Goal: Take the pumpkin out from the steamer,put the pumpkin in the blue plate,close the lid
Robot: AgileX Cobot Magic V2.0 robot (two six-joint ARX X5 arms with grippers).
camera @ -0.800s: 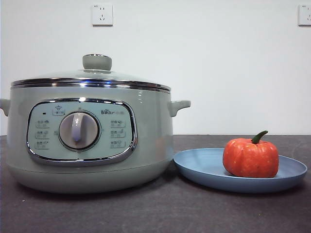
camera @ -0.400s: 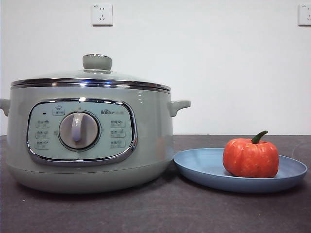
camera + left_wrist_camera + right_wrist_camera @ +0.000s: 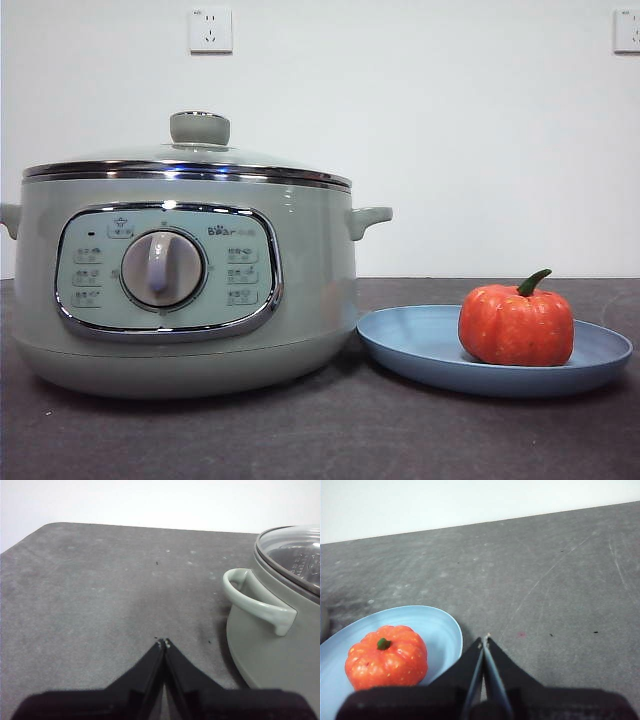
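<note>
Sitting on the dark grey table (image 3: 330, 430), the steamer (image 3: 185, 280) is a big round pot with smooth pale sage-green walls, a chrome rim, curved side handles and a chrome-framed control panel (image 3: 165, 270) with a round dial (image 3: 162, 268) at its middle. The lid (image 3: 190, 155) rests closed on it: a low glass dome ringed in chrome, topped by a stubby green knob with a shiny cap. Just beside the steamer lies the blue plate (image 3: 420, 345), wide, shallow and matte. The pumpkin (image 3: 516, 325) stands upright on the plate, orange-red, ribbed and slightly speckled, its dark green stem curving upward.

The tabletop is a dull, mottled grey with faint scratches and specks. Behind it rises a plain white wall (image 3: 450, 130) carrying two white sockets high up.

The left gripper (image 3: 163, 642) hangs over bare table near the steamer's side handle, its black jaws pressed together and holding nothing. The right gripper (image 3: 484, 640) hangs over the table just beside the plate's edge, jaws likewise pressed together and empty.
</note>
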